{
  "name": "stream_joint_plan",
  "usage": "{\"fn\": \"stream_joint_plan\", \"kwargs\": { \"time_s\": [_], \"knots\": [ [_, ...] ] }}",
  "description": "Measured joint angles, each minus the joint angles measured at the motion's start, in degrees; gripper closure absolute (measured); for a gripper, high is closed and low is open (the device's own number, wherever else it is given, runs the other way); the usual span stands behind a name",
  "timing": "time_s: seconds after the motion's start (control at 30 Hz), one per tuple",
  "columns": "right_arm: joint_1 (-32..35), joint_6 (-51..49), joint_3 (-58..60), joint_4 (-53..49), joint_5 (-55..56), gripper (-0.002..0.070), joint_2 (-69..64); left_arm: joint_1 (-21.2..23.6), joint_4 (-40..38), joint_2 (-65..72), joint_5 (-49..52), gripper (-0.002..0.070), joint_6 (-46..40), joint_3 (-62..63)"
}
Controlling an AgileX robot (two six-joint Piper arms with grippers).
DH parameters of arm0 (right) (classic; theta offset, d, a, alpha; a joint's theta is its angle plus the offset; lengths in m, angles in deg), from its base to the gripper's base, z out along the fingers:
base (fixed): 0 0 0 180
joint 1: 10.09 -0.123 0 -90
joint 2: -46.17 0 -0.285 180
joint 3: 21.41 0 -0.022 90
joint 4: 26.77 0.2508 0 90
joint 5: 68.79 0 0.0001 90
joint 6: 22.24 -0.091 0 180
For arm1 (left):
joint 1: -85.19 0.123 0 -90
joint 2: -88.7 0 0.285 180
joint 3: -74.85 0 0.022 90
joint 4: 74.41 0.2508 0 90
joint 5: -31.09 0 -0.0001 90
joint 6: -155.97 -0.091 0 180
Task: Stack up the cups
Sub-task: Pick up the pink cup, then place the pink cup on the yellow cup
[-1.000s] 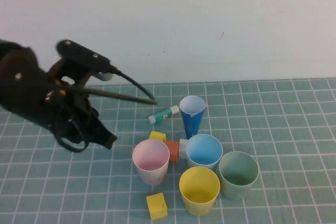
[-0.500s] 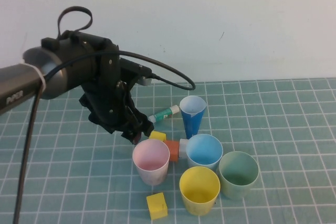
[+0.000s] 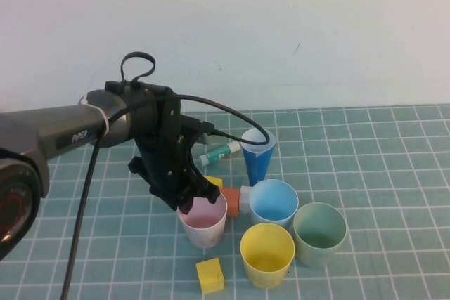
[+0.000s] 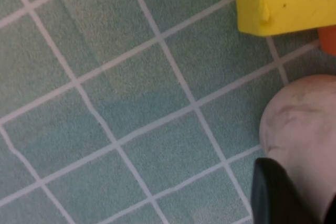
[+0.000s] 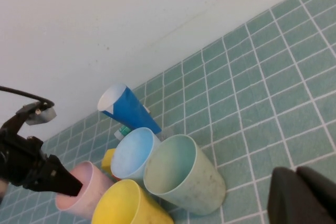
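even, bright light; soft shadows; left wrist view blurred close-up.

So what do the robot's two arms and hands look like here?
The left arm is a dark grey tube with a small pale marking and a white tie. Its black left hand, at the pink cup, carries looping black cables. The right hand shows only as dark, blunt shapes.

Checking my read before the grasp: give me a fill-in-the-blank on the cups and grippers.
The left gripper is at the rim of the ____ cup.
The yellow cup stands between the pink cup and the ____ cup.
The dark blue cup is the ____ from the camera.

Missing: pink; green; farthest
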Motion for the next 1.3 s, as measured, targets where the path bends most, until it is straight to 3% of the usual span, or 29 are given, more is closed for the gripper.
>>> {"fn": "stream_joint_plan", "kwargs": {
  "time_s": [0.1, 0.23, 0.5, 0.73, 1.1, 1.3],
  "knots": [
    [0.0, 0.1, 0.0, 0.1, -0.1, 0.0679, 0.0, 0.0, 0.0, 0.0, -0.3, 0.062, -1.1, 0.1],
    [0.0, 0.1, 0.0, 0.2, -0.1, 0.0679, 0.0, 0.0, 2.1, -1.4, 0.2, 0.0664, -1.2, 0.2],
    [0.0, 1.1, 0.0, 0.2, -0.2, 0.0679, 0.0, 0.0, 4.9, -16.1, 6.3, 0.0669, -1.6, 1.3],
    [0.0, 2.4, 0.0, 0.2, -0.2, 0.0679, 0.0, -0.3, -6.4, -27.1, 14.8, 0.067, -7.8, 1.6],
    [0.0, 2.9, 0.0, 0.9, -0.6, 0.0679, 0.0, -12.6, -1.9, -23.0, 14.4, 0.067, -7.3, 1.6],
    [0.0, 8.7, 0.0, 4.2, -1.9, 0.0679, 0.0, -13.8, -1.5, -18.6, 12.4, 0.067, -6.4, 1.6]
  ]
}}
